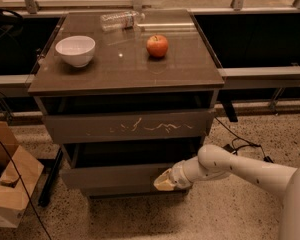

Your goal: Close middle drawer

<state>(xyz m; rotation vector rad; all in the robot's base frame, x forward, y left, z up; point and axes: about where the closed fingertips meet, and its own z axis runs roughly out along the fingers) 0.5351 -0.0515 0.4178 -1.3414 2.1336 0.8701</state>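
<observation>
The middle drawer is the lower one showing, with a plain grey-brown front. It stands out a little from the cabinet, with a dark gap above it. Over it is the drawer with pale scratch marks. My gripper has its cream tip against the right part of the middle drawer's front. My white arm reaches in from the lower right.
On the cabinet top stand a white bowl and a red apple, and a clear bottle lies there. A cardboard box sits on the floor at left. Cables lie at right.
</observation>
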